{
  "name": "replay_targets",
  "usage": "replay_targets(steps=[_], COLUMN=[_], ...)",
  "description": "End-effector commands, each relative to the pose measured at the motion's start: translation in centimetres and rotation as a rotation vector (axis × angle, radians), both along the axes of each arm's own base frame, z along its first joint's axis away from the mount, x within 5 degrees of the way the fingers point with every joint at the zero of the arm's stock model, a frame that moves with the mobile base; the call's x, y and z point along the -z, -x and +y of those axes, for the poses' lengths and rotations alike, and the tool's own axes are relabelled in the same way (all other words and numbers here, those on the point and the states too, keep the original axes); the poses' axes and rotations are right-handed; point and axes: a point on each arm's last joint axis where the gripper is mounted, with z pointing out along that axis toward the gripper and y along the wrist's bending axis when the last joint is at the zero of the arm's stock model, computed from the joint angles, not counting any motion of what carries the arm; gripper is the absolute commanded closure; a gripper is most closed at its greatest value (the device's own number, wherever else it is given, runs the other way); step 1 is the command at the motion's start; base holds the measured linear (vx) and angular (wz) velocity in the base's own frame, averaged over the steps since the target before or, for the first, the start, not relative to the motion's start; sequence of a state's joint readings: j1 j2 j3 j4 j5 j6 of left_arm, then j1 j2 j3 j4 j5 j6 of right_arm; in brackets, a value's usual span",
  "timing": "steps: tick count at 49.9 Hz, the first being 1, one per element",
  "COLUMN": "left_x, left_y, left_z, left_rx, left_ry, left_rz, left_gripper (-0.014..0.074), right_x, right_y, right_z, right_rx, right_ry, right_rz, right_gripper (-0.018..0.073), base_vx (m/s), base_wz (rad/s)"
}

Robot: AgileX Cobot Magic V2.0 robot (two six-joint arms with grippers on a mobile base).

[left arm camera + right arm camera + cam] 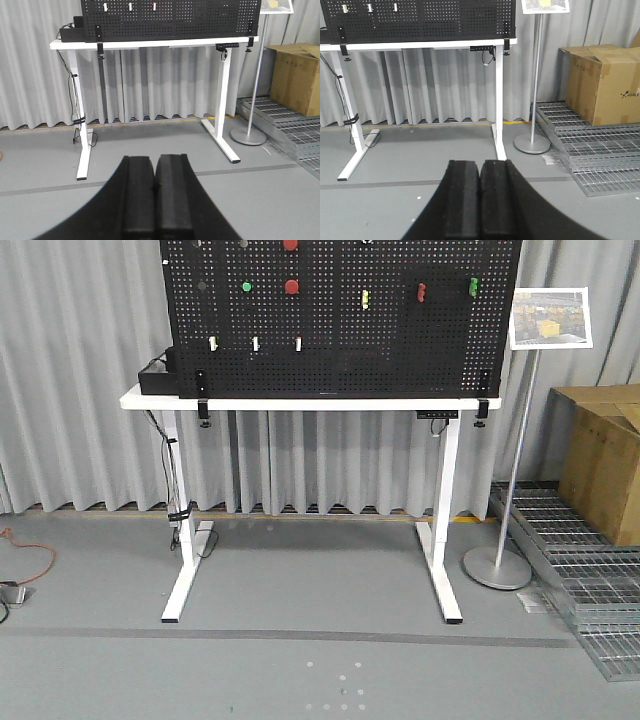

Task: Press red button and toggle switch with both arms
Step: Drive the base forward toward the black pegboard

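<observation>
Both claws are closed, fingers together: my left claw point(155, 192) and right claw point(480, 197) hang low and near. The red button point(291, 286) sits far off on the pegboard point(340, 340) above the tabletop point(300, 402). I cannot pick out the toggle switch.

All views face the same distant table point(330, 401).

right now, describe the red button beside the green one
Find the black pegboard on the white table. In its upper left, the red button sits just right of the green button, level with it. A second red button above is cut off at the top edge.
</observation>
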State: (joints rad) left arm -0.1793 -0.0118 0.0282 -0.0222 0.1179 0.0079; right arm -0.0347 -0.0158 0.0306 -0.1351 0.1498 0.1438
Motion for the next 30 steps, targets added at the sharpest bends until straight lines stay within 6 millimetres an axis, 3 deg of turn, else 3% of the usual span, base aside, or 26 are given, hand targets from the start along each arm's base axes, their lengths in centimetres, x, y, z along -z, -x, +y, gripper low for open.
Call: replay_targets(steps=[1,30], left_x=[0.29,0.29], left_y=[-0.02,-0.02], left_z=[0.0,0.0], left_rx=[0.0,0.0], left_ry=[0.019,0.019], left_rz=[-0.063,-0.063], left_gripper=[0.0594,0.0594], right_x=[-0.44,-0.44], right_y=[0.0,0.0], right_z=[0.06,0.06], right_rx=[-0.005,-0.005], right_ry=[0.018,0.018], right_rz=[-0.082,-0.082], right_gripper=[0.0562,0.0562], base_vx=[0.02,0.15], base_wz=[-0.01,-0.05])
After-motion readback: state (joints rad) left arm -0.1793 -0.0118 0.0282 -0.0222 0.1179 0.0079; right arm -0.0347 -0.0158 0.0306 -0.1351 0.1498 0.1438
